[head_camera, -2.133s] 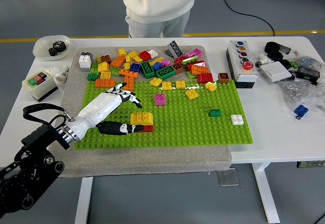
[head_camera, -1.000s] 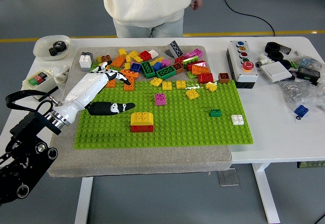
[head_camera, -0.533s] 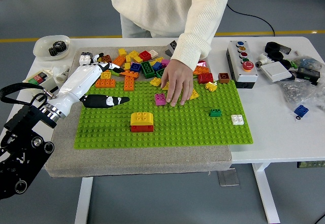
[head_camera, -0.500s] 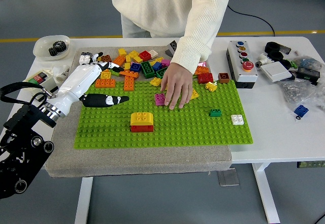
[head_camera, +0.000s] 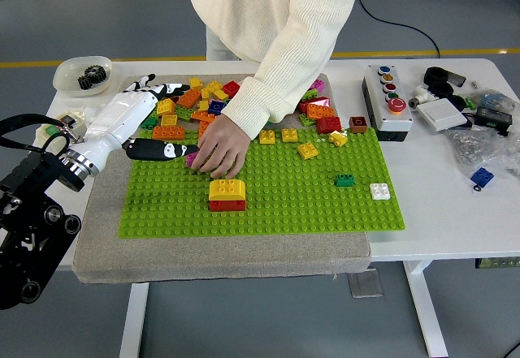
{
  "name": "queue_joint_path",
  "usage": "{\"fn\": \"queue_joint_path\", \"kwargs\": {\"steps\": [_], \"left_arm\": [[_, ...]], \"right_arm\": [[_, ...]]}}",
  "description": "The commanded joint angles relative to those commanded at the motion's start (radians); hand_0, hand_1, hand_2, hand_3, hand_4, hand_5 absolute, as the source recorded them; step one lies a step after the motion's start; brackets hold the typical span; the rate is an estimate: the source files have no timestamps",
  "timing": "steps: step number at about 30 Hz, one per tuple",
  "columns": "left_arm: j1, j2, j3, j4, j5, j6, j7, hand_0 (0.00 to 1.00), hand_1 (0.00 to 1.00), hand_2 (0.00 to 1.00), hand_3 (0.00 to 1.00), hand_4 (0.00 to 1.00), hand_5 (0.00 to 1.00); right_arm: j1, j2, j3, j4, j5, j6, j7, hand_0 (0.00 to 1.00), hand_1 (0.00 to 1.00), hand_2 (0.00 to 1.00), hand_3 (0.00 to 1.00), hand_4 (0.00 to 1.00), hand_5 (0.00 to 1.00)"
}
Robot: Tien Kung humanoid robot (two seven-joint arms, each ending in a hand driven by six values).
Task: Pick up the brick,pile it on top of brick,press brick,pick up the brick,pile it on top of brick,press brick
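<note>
A yellow brick sits stacked on a red brick near the middle-left of the green baseplate. My left hand hovers over the plate's back left corner, fingers spread and holding nothing, its black thumb pointing right. A person's hand reaches in from the far side and rests on the plate just behind the stack, holding a pink brick close to my thumb tip. Loose bricks are heaped behind the plate.
Yellow bricks, a small green brick and a white brick stand on the plate's right half. A button box and clutter lie at the right, a blue brick too. A bowl of gears sits back left.
The person's hand came in, took the pink brick from mid-plate and carried it left toward my thumb. My left hand left the yellow-red stack and drew back up and left.
</note>
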Motion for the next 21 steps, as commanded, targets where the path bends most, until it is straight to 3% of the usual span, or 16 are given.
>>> {"fn": "queue_joint_path", "kwargs": {"steps": [3,4,9,10,15,16,21], "left_arm": [[-0.014,0.000,-0.017,0.007,0.039,-0.029,0.013,0.912,0.833,0.876,0.920,0.998,0.380],[-0.015,0.000,-0.018,0.007,0.043,-0.032,0.014,0.893,0.825,0.864,0.881,0.998,0.306],[-0.041,0.005,-0.044,0.014,0.083,-0.082,0.024,0.893,0.825,0.864,0.881,0.998,0.306],[-0.047,0.006,-0.048,0.014,0.083,-0.093,0.027,0.837,0.768,0.799,0.831,0.998,0.127],[-0.067,0.012,-0.061,0.014,0.083,-0.151,0.040,0.837,0.768,0.799,0.831,0.998,0.127],[-0.068,0.012,-0.062,0.014,0.083,-0.156,0.041,0.790,0.725,0.731,0.798,0.998,0.100],[-0.082,0.011,-0.061,0.004,0.083,-0.219,0.071,0.790,0.725,0.731,0.798,0.998,0.100]], "right_arm": [[0.002,-0.001,0.001,0.000,0.001,-0.001,0.000,0.740,0.648,0.711,0.581,0.807,0.374],[0.002,-0.001,0.001,0.000,0.001,-0.001,0.000,0.740,0.647,0.712,0.583,0.808,0.374],[0.001,-0.001,0.004,0.000,0.001,-0.001,0.000,0.740,0.647,0.712,0.583,0.808,0.374],[0.001,-0.002,0.004,0.000,0.000,-0.001,0.000,0.740,0.647,0.711,0.583,0.807,0.375],[0.002,-0.003,0.002,0.000,-0.001,-0.001,0.001,0.740,0.647,0.711,0.583,0.807,0.375],[0.002,-0.003,0.001,0.000,-0.001,-0.001,0.001,0.740,0.648,0.712,0.585,0.808,0.374],[0.002,-0.003,-0.002,0.000,-0.003,0.000,0.001,0.740,0.648,0.712,0.585,0.808,0.374]]}}
